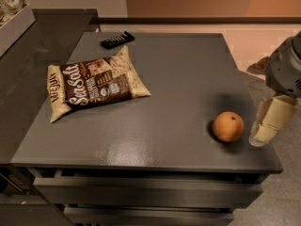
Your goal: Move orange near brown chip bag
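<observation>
The orange (228,126) sits on the grey table top (178,79) near its front right corner. The brown chip bag (94,86) lies flat at the table's left side, "Sea Salt" script facing up, well apart from the orange. My gripper (264,132) hangs just off the table's right edge, a short way to the right of the orange and higher than it, not touching it. It holds nothing that I can see.
A small black remote-like bar (117,40) lies at the back of the table, behind the bag. A darker counter (28,65) adjoins the table on the left. Drawers (141,192) sit under the front edge.
</observation>
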`<state>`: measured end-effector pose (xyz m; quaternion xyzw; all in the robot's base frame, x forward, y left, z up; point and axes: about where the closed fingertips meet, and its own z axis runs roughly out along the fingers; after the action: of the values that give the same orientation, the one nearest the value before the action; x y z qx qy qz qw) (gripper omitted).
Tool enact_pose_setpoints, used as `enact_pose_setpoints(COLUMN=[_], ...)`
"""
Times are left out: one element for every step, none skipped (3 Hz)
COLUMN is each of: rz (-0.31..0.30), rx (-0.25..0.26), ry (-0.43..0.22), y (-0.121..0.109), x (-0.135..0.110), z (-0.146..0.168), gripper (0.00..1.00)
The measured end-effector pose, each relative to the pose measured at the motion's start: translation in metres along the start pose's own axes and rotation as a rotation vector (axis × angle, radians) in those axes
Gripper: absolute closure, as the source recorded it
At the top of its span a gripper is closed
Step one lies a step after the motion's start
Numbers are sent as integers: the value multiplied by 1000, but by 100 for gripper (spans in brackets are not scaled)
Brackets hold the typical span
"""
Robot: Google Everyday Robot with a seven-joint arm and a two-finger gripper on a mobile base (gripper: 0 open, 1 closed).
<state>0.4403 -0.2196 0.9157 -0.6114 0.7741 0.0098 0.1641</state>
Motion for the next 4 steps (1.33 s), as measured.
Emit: enact_pose_setpoints(rz=[0, 3, -3, -7], rx=[-46, -93, -136, -169], ry=[-30, -54, -76, -93], y=[6, 14, 24, 31], x=[4, 3, -6, -12], z=[27, 45, 54, 60], gripper=[0, 0, 0, 18])
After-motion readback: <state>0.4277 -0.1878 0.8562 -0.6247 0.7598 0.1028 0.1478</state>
